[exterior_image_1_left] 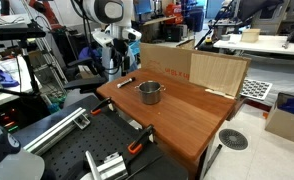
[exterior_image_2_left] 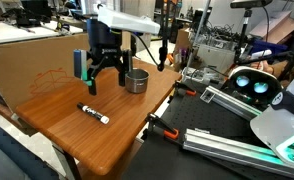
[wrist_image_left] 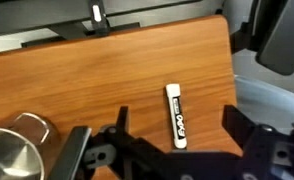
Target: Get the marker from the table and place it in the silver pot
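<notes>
the black claw [exterior_image_2_left: 106, 85] is held spread (empty) above the thin white marker [exterior_image_2_left: 93, 113]; the shiny round silver pot [exterior_image_2_left: 136, 80] is seen just beside it.

Legible print on the marker [wrist_image_left: 175, 116]

Bright, even indoor light is falling on the table [exterior_image_1_left: 182, 118] in both exterior views, leaving only soft, faint shadows. The silver pot [exterior_image_2_left: 136, 82] is catching pale glare on its wall. Both exterior views are looking small and slightly soft. In the wrist view the wood is showing sharp toward its far edge, while the dark gripper [wrist_image_left: 177, 120] is blurring close to the lens.
</notes>
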